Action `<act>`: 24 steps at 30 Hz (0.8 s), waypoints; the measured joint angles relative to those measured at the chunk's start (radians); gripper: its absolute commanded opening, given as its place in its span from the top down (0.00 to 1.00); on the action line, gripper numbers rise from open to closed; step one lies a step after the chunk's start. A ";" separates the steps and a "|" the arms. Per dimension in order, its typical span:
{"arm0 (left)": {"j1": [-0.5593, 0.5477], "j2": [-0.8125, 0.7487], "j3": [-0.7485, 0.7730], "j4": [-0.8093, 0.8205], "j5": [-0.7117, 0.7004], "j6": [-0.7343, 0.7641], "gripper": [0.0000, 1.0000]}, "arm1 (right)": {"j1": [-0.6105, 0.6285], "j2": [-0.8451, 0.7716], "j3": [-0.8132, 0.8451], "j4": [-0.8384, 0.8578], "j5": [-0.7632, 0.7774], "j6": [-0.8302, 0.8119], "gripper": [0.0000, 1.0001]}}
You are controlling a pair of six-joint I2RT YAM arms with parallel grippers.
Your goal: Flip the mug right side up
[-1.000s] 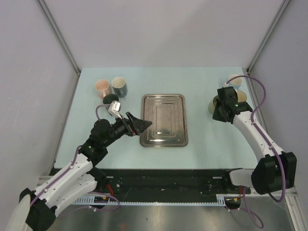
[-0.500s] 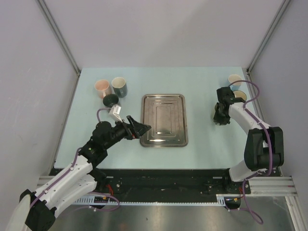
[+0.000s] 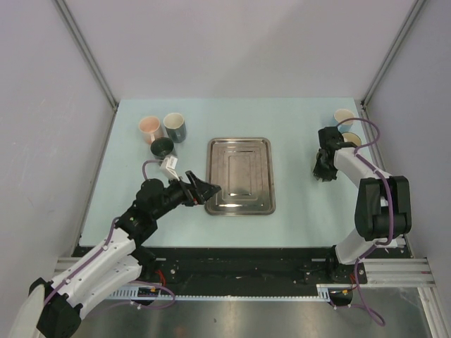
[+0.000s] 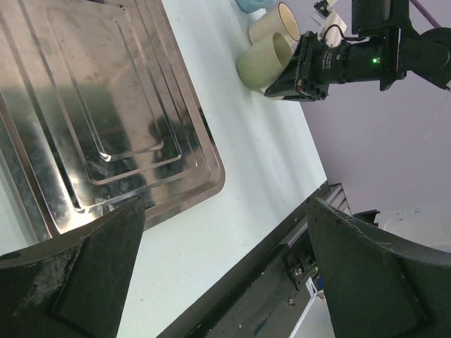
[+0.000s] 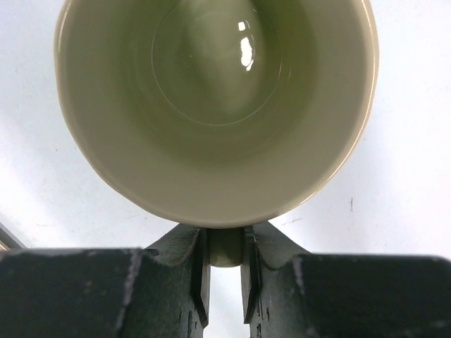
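Seeing right gripper (image 5: pixel 225 243) jaws clamped on the handle (image 5: pixel 225 257) of the pale green mug (image 5: pixel 218 105), one finger on each side. Looking straight into the mug's mouth from the right wrist, down onto the glazed bottom. Reading it from the left wrist as upright, mouth toward the gripper, on or just over the table (image 4: pixel 268 155). Can't tell contact. Placing it at the table's right side, well apart from the tray (image 4: pixel 106 105). Can't make out the mug from the top view, hidden under the gripper there. Noting two more just behind it: cream cup (image 4: pixel 280 24) and light blue cup (image 4: pixel 248 3). Seeing left gripper (image 4: pixel 225 204) jaws spread wide, holding nothing, hovering over the tray's near left corner. Spotting three more at back left: pink cup (image 3: pixel 149 127), dark cup (image 3: pixel 175 127), black cup (image 3: pixel 162 148).
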 measured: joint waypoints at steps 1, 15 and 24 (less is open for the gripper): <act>0.000 -0.003 0.000 -0.003 0.000 0.000 0.00 | -0.003 0.002 0.001 0.005 0.000 0.001 0.91; 0.000 -0.006 0.000 -0.011 0.000 0.006 0.00 | -0.023 0.005 0.003 0.038 -0.019 0.023 0.48; 0.000 -0.006 0.000 -0.033 -0.009 0.017 0.00 | 0.070 -0.120 0.016 0.002 -0.024 0.051 0.35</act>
